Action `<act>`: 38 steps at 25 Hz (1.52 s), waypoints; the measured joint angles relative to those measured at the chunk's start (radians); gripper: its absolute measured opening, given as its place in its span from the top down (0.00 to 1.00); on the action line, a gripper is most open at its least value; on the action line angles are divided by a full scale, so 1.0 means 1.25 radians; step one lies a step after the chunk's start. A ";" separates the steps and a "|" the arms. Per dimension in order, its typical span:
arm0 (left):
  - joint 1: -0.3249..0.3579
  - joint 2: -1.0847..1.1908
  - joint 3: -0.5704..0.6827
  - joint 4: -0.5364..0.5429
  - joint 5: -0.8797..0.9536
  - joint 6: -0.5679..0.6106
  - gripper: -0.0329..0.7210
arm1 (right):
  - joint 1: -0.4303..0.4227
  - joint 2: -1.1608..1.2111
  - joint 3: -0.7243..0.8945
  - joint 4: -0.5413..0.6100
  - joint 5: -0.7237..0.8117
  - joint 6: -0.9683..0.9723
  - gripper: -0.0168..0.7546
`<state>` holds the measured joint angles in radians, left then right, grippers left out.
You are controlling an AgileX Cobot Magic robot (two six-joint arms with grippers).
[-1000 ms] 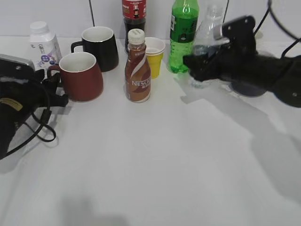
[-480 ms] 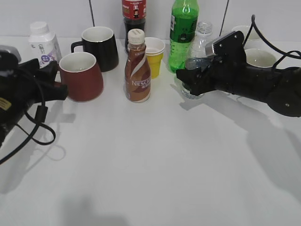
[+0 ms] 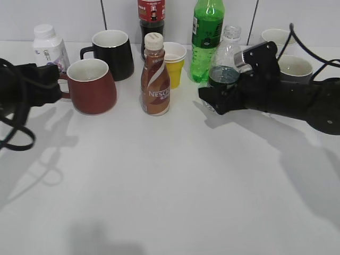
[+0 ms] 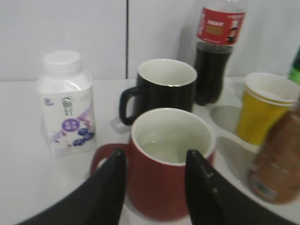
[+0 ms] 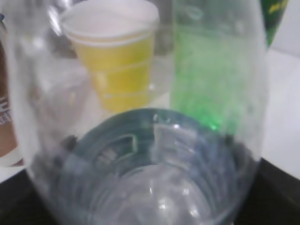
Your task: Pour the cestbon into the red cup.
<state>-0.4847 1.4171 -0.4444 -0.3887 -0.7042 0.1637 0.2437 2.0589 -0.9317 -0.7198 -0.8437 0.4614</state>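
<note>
The red cup [image 3: 91, 85] stands at the left, handle toward my left gripper [image 3: 56, 87]. In the left wrist view the open fingers [image 4: 155, 154] sit just in front of the red cup [image 4: 168, 187], one to each side, holding nothing. A little clear liquid glints in its white inside. The cestbon [image 3: 226, 61] stands upright and capless right of the middle. My right gripper [image 3: 213, 99] is open around its lower body. The cestbon [image 5: 150, 154] fills the right wrist view and hides the gripper's fingertips [image 5: 150, 211].
A black mug [image 3: 114, 53], a brown Nescafe bottle [image 3: 155, 79], a yellow paper cup [image 3: 174, 64], a tall green bottle [image 3: 207, 37], a cola bottle [image 3: 151, 16] and a white milk bottle [image 3: 49, 48] stand at the back. Cups with white insides [image 3: 292, 64] stand behind the right arm.
The cestbon went from lifted and tilted to upright on the table, my right gripper now open around it. My left arm drew back to the left, away from the red cup.
</note>
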 joint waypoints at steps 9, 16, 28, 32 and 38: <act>0.000 -0.253 0.001 -0.005 0.332 -0.001 0.53 | 0.000 -0.094 0.093 -0.017 0.104 0.068 0.12; 0.000 -0.405 -0.019 -0.014 0.634 -0.001 0.53 | 0.000 -0.176 0.128 -0.156 0.206 0.227 0.12; 0.001 -0.532 -0.199 0.144 1.323 -0.008 0.53 | 0.002 -0.348 0.135 -0.842 0.289 0.992 0.15; 0.001 -0.581 -0.207 0.168 1.492 -0.061 0.53 | 0.002 -0.407 0.157 -0.877 0.215 1.052 0.16; 0.001 -0.699 -0.207 0.215 1.536 -0.109 0.53 | 0.003 -0.449 0.166 -0.883 0.283 0.988 0.18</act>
<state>-0.4837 0.5433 -0.7029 -0.1193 1.2155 0.0279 0.2475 1.4981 -0.7243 -1.8231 -0.4900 1.6966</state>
